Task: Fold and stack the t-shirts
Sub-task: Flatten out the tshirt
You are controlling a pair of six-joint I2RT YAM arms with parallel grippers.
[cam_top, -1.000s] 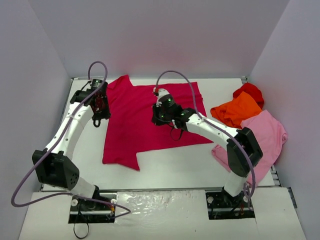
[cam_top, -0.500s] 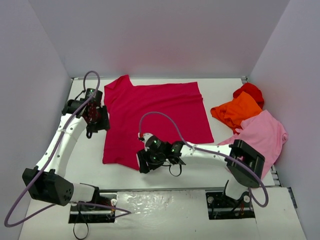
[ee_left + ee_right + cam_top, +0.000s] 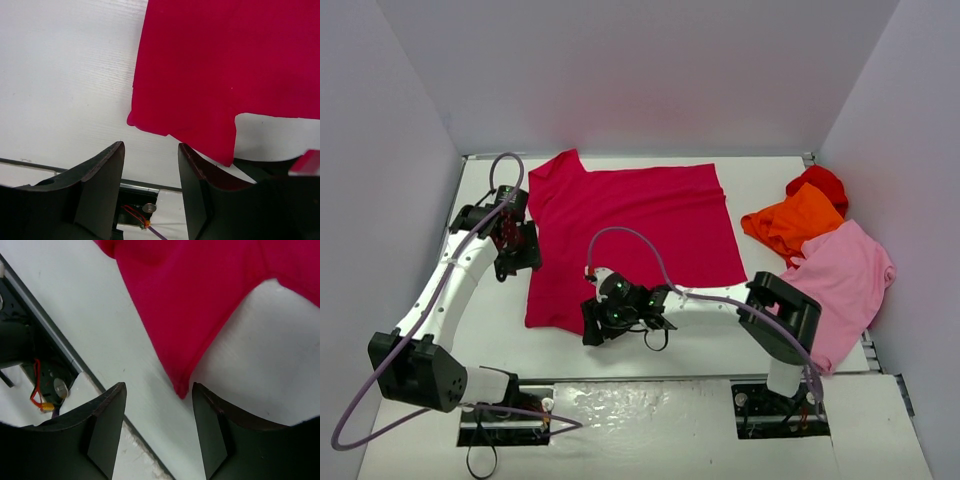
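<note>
On the white table (image 3: 650, 345) the crimson t-shirt (image 3: 630, 230) lies spread flat. At the right edge, the light pink shirt (image 3: 845, 270), orange shirt (image 3: 795, 220) and bright red shirt (image 3: 820, 183) sit heaped together. The right gripper (image 3: 159, 385) hangs over the crimson shirt's near sleeve tip with its jaws apart and empty. The left gripper (image 3: 150, 146), by the shirt's left edge, is parted and empty too.

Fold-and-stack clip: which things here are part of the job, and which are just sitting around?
Part of the job:
crimson t-shirt, spread flat
orange t-shirt, light pink t-shirt and bright red t-shirt, heaped at the right

Just there:
white table
grey walls
</note>
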